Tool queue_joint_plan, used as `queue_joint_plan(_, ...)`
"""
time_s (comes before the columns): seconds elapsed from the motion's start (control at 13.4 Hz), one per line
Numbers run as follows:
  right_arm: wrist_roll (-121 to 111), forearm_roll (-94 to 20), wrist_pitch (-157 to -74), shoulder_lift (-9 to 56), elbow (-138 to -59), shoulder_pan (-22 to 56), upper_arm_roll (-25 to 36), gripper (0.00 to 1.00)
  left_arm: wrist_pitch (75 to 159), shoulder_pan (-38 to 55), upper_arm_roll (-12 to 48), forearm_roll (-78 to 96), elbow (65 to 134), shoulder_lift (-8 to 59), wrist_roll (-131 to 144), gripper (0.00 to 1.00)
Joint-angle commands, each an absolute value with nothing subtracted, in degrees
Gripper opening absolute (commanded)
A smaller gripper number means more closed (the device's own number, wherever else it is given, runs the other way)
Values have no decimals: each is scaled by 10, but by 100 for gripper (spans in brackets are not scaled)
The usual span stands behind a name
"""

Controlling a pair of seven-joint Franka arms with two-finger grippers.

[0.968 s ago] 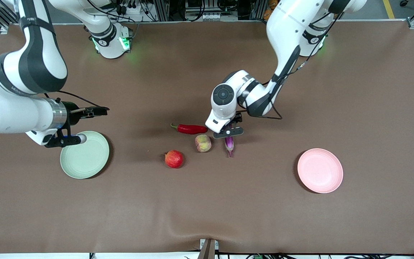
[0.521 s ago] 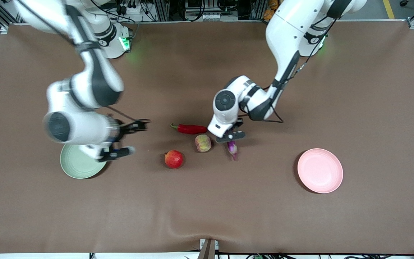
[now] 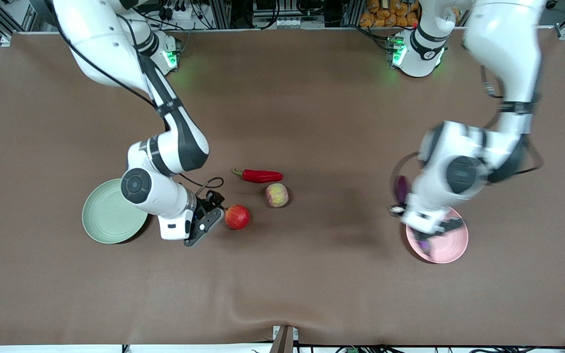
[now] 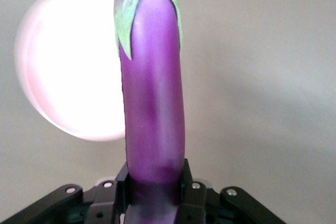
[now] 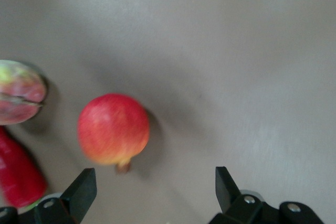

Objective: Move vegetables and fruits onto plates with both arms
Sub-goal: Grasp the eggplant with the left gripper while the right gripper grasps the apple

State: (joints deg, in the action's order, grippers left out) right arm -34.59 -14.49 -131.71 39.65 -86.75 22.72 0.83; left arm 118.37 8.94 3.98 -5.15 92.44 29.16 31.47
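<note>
My left gripper [image 3: 423,226] is shut on the long purple eggplant [image 4: 155,103], held in the air over the pink plate's [image 3: 448,243] edge; the eggplant's end [image 3: 402,188] sticks out past the wrist. In the left wrist view the pink plate [image 4: 63,61] shows to the left of the eggplant's upper half. My right gripper [image 3: 208,216] is open, low over the table beside the red apple-like fruit [image 3: 237,216]. The fruit [image 5: 113,128] sits ahead of the open fingers, not between them. The peach-like fruit [image 3: 276,195] and the red chili [image 3: 260,175] lie close by. The green plate [image 3: 101,218] holds nothing.
Brown cloth covers the whole table. The peach [image 5: 18,98] and chili [image 5: 18,174] show at the edge of the right wrist view, close to the apple. Both arm bases stand along the table's edge farthest from the front camera.
My left gripper shut on the eggplant, lifted it and swung it to over the pink plate. My right arm swung from over the green plate down to beside the red fruit.
</note>
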Motion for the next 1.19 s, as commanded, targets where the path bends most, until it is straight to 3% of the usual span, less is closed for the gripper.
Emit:
queue_joint_plan(0.0,-365,-152,-1389,433,-848,266,6,100,1190,24,49,-73,925,304,226,0)
queue_joint_plan(0.37,-256,-152,-1421,461,-849,291,6,100,1243,-32,50,-87,927,349,203,0)
queue_joint_plan(0.89,-240,-153,-1415,454,-892,282,6,100,1275,-21,54,-82,937,380,204,0)
queue_joint_plan(0.97,-229,-153,-1404,447,-893,274,5,40,1275,-19,54,-81,937,381,204,0)
queue_joint_plan(1.04,-228,-153,-1377,438,-893,270,5,18,1275,-18,55,-80,937,381,205,16)
queue_joint_plan(1.12,-226,-153,-1340,415,-896,265,5,13,1272,-16,55,-80,937,381,206,60)
